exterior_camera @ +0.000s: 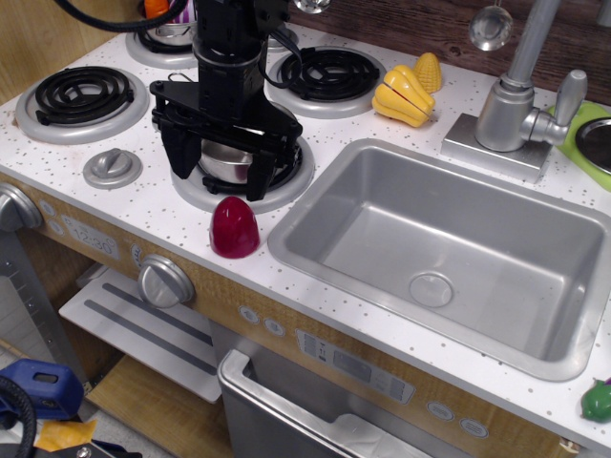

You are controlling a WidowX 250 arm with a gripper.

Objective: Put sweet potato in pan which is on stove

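Note:
The sweet potato [234,227], a glossy dark red dome, stands on the white speckled stove [57,157] near its front edge, just in front of the front right burner. The pan [225,162], a small shiny silver pot, sits on that burner and is partly hidden by the gripper. My black gripper [220,170] hangs straight over the pan, open and empty, with one finger [177,157] to the pan's left and the other [261,176] to its right. The sweet potato lies just in front of and below the right finger, apart from it.
A large grey sink basin [449,239] lies to the right, with a silver faucet [516,105] behind it. A yellow ridged toy food [406,93] lies by the back right burner. Grey knobs [112,167] sit at the front left. A green toy [599,401] shows at the lower right edge.

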